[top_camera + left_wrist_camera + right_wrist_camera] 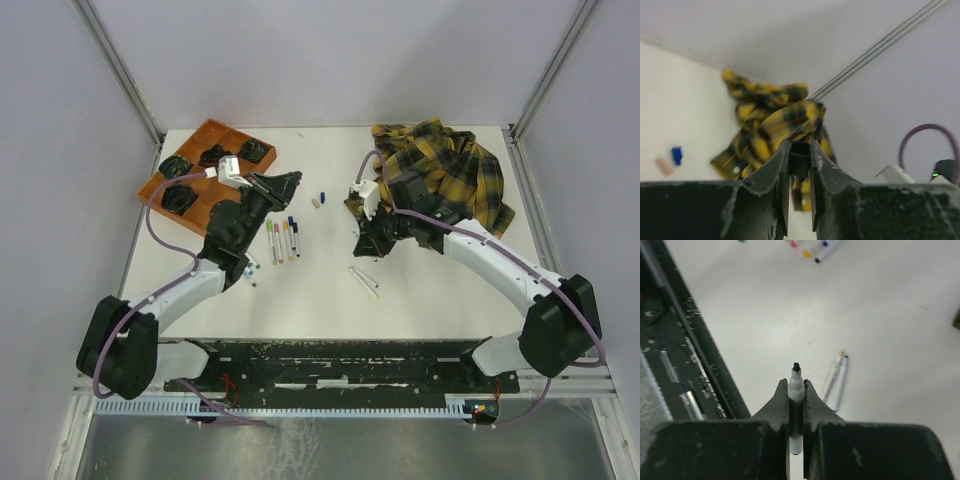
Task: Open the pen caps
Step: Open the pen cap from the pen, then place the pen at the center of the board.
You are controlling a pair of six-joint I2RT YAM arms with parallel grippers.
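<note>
Left wrist view: the plaid cloth is soft with blur, its lower edge lost behind the left tool. The black cap pinched there shows only its top; the rest sinks between the fingers. Over left, the blue cap and pinkish cap are just fuzzy blobs. Right wrist: the marker in the right tool shows its lower end between the tool's fingers, and the markers up top are clipped by the frame edge.

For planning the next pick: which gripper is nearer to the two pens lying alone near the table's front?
Right. The right gripper is just beyond the two pens; the left gripper is farther, over by the wooden tray.
</note>
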